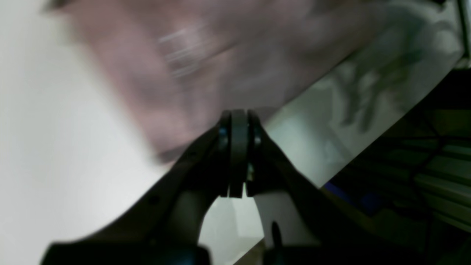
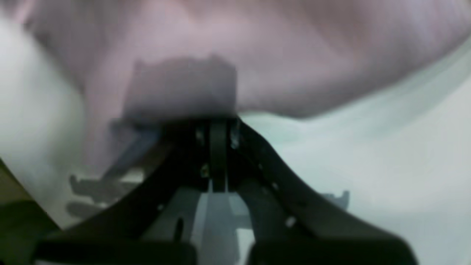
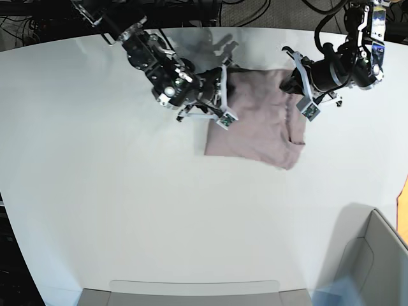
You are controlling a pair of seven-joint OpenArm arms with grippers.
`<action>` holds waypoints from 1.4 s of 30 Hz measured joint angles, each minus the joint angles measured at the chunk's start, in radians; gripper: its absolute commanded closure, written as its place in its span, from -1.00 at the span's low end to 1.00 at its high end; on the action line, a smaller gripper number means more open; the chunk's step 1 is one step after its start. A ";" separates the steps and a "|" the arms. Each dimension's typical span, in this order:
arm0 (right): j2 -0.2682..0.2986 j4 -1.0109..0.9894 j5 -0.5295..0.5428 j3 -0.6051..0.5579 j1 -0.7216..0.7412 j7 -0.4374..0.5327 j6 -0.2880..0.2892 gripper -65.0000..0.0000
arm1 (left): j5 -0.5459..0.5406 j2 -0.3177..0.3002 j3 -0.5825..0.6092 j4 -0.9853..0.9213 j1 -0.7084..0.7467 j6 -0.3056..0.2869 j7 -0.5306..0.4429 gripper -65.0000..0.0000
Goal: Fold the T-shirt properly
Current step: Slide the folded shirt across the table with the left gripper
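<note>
The white surface [image 3: 95, 191] fills most of the base view, curving away toward the far edge, where dark cables and frame parts lie beyond it. At its near right corner stands a grey open-topped bin [image 3: 376, 255], well apart from everything else.

The T-shirt [image 3: 261, 127] lies on the far half of the surface, right of centre, a dusty pink block of cloth already folded in on itself, with a doubled flap running down its right side to a loose lower corner. Its far edge sits between the two arms.

The right arm reaches in from the far left, and the right claw [image 3: 224, 75] is at the shirt's far left corner. In the right wrist view the jaws are pressed together, with pink cloth bunched right at the tips [image 2: 217, 123]; whether cloth is pinched between them cannot be told through the blur.

The left arm comes in from the far right, and the left claw [image 3: 292, 84] sits at the shirt's far right corner. Its jaws are likewise closed tight [image 1: 239, 117], the blurred shirt [image 1: 206, 66] meeting their tips.
</note>
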 measured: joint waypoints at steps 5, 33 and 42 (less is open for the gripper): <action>-0.038 0.108 0.002 -0.017 0.012 -0.092 0.003 1.00 | 0.013 -0.005 -0.122 -0.002 0.000 0.001 0.003 1.00; 0.089 0.380 0.003 0.454 -0.176 -0.072 -0.001 1.00 | 0.526 0.033 0.179 -0.583 -0.463 -0.003 -0.074 1.00; 0.092 0.422 0.000 0.512 -0.228 -0.076 0.000 1.00 | 0.499 0.042 0.104 -0.400 -0.456 -0.005 -0.095 1.00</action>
